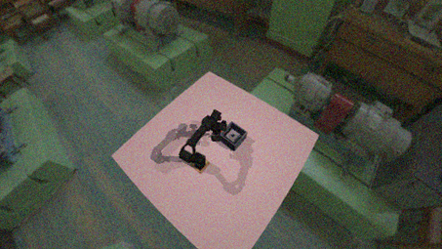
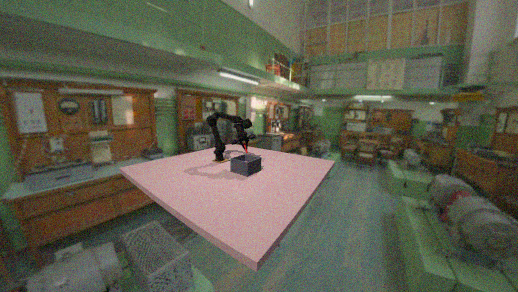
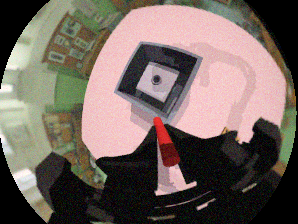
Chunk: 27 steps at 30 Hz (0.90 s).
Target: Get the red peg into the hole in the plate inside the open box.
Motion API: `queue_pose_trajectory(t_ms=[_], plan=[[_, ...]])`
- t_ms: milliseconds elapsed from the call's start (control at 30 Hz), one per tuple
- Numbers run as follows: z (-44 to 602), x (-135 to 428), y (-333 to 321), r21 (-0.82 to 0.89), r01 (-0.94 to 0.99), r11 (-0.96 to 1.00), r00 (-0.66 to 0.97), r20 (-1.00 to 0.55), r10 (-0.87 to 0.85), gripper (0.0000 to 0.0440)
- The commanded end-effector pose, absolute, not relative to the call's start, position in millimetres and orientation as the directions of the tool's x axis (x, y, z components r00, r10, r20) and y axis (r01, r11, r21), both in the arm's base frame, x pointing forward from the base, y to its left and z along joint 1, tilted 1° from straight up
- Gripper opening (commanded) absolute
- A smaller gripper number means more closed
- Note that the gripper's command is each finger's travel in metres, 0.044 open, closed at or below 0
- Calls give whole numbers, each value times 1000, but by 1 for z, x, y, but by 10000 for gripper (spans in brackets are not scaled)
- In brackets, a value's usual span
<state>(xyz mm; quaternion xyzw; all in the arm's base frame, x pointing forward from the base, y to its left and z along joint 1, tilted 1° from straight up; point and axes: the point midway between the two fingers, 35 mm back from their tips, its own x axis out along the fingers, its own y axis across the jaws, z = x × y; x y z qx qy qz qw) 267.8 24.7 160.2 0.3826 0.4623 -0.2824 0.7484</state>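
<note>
The red peg (image 2: pixel 245 149) (image 3: pixel 161 135) is held between the fingers of my gripper (image 2: pixel 245 143) (image 3: pixel 159 127), which is shut on it. The peg's free end points away from the hand. The open dark box (image 1: pixel 237 143) (image 2: pixel 244 167) (image 3: pixel 129 66) stands beside the hand, which is at the box's left side in the top view. The peg is above the box's rim level in the exterior view, and its tip appears just outside the near wall in the wrist view. The light plate (image 1: pixel 231 132) (image 3: pixel 146 86) lies at the box's bottom, with a dark round hole (image 3: pixel 156 79) near its middle.
The arm's base (image 1: pixel 195 159) (image 2: pixel 219 155) stands on the pink table top (image 1: pixel 196 210) (image 2: pixel 240 215), to the left of the box in the exterior view. The arm's shadows fall across the table. Workshop benches and machines surround the table.
</note>
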Motion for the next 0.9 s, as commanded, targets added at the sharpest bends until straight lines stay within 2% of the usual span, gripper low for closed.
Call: queue_pose_trajectory(t_ms=[0,867], plan=[[161,276,12,305,787,537,416,-904,-96,0],[132,320,-48,264,847,462,363,-921,-139,13]])
